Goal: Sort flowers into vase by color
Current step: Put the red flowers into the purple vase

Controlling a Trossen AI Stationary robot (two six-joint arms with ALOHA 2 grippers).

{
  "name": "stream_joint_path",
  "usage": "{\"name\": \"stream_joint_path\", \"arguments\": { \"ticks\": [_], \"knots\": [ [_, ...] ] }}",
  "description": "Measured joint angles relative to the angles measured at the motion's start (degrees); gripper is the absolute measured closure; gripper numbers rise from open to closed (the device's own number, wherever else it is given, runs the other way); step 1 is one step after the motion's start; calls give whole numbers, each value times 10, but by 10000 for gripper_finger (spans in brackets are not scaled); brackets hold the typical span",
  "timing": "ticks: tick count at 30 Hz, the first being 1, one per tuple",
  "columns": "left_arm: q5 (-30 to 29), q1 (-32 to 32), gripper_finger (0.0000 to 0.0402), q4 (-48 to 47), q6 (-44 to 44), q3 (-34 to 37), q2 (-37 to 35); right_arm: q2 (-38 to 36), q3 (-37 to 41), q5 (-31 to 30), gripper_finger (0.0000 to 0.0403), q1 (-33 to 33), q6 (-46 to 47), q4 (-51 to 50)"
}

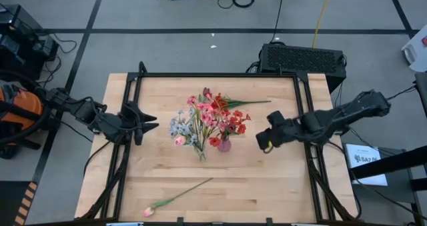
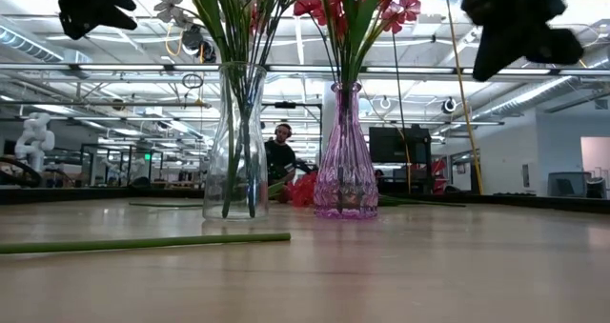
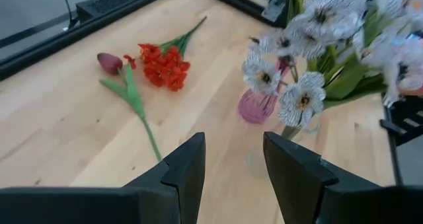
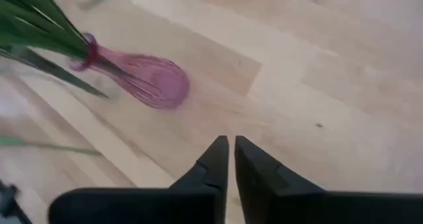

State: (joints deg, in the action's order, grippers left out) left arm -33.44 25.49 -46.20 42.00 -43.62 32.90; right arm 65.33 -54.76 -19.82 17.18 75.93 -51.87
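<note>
Nearest the front edge of the desk (image 1: 267,186), one pink flower (image 1: 175,199) lay flat and alone, its stem angled toward the middle, not yet sorted into any vase. At the desk's centre stood the two vases side by side: the clear vase (image 2: 235,142) held the pale white-blue and pink blooms (image 1: 180,127), while the pink vase (image 2: 345,156) carried the red blooms (image 1: 230,121), so the colours were already largely kept apart. My left pincer (image 1: 152,125) hovered just off the clear vase on the left side of the desk, fingers spread and holding nothing, apparently free to go after a loose stem. My right pincer (image 1: 261,143) hung near the pink vase on the right side, its fingers pressed almost together around nothing, and it was on the move. Behind the vases, toward the back edge, a red spray (image 3: 164,66) and a dark red tulip (image 3: 110,63) lay on the wood, placed there, I judged, as the remaining reds for the pink vase. Beyond the desk, a person (image 2: 280,156) sat in the room.
</note>
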Motion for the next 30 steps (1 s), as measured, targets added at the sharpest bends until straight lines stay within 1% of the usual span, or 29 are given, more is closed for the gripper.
{"name": "stream_joint_path", "arguments": {
  "ticks": [2, 5, 7, 12, 17, 20, 24, 27, 30],
  "knots": [
    [0, -1, 242, -1, 11, 0, 17, 13, 0, 43, 398, -43, -68, 20],
    [1, -3, 242, -14, 26, 0, 45, 29, 0, 96, 401, -110, -166, 16],
    [2, -10, 242, -21, 46, 0, 61, 32, 0, 118, 401, -154, -227, -4],
    [3, -24, 242, -39, 102, 0, 87, 19, 0, 150, 402, -264, -372, -41],
    [3, -40, 242, -42, 132, 0, 109, 14, 0, 215, 402, -382, -546, -27],
    [3, -51, 242, -41, 132, 0, 121, 15, 7, 267, 402, -457, -641, 7],
    [2, -63, 242, -40, 148, 0, 125, 18, 36, 357, 403, -548, -738, 81],
    [2, -65, 242, -40, 161, 0, 125, 35, 55, 363, 403, -587, -787, 122],
    [2, -65, 242, -40, 162, 0, 125, 74, 52, 366, 403, -596, -822, 153]
  ]
}}
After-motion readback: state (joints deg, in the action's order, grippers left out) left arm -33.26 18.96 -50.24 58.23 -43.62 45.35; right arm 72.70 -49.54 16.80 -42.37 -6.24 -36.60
